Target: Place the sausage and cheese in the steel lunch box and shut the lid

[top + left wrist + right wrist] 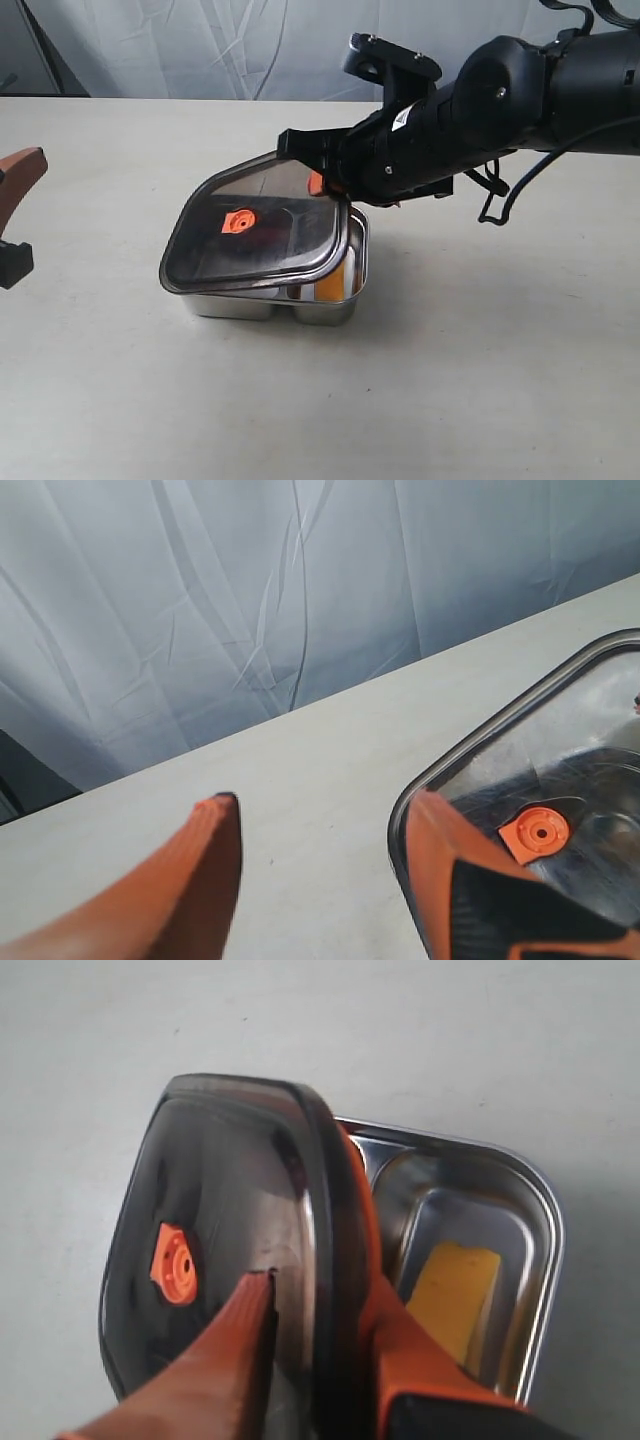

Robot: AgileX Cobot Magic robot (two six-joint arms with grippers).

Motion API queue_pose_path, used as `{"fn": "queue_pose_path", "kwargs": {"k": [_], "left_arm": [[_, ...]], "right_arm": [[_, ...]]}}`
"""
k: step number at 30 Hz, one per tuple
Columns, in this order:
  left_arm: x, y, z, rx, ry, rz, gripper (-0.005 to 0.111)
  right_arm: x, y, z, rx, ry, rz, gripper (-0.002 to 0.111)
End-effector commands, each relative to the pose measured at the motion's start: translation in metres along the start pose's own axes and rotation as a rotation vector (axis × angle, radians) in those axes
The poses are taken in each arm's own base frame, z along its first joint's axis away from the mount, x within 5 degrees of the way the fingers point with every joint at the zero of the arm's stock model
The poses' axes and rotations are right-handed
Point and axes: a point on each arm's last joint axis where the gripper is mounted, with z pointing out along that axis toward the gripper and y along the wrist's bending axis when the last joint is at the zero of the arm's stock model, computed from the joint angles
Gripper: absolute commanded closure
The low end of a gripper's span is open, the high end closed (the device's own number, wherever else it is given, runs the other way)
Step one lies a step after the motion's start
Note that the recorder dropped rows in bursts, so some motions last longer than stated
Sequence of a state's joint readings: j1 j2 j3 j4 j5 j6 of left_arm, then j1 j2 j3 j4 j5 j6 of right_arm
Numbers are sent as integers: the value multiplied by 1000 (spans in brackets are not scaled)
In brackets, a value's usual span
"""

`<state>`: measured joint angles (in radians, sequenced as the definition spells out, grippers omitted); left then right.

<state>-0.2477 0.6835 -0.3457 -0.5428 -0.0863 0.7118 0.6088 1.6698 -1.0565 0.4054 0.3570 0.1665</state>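
Left gripper point(320, 810) sat at 9 o'clock of the box point(240, 305), well apart from it, fingers spread wide with nothing between them. Lid point(270, 200) lay tilted over the box. Its 9 o'clock edge was low, seemingly touching the box rim and overhanging it a bit, and its 3 o'clock edge was raised. Orange tab point(238, 221) faced up, so the lid was right way round. Sausage: only a dim reddish patch showed under the dark lid, so I couldn't confirm it. Cheese point(455, 1295) was in the narrow compartment at 3 o'clock, uncovered. Right gripper point(315, 1290) reached from 2 o'clock and was pinched on the lid's raised edge, one finger above and one below.

Step in hand, I judged, was seating the lid. To do it well I'd shift the lid toward 3 o'clock until the corners matched, lower the raised edge flat, then let go. Dropped skewed, the 3 o'clock side would likely stay unsealed. The lower finger could get trapped between lid and rim.
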Motion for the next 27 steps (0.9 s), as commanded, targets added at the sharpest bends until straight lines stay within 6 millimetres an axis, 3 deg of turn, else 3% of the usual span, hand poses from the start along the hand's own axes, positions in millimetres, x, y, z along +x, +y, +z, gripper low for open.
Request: {"fn": "queue_pose_path", "kwargs": {"k": [1, 6, 27], "left_arm": [[1, -1, 0, 4, 2, 3, 58], [1, -1, 0, 5, 3, 3, 58], [2, -1, 0, 9, 7, 3, 58]], "right_arm": [[14, -12, 4, 77, 132, -128, 79], [15, -12, 4, 78, 137, -128, 60], [17, -15, 3, 104, 164, -173, 61]]}}
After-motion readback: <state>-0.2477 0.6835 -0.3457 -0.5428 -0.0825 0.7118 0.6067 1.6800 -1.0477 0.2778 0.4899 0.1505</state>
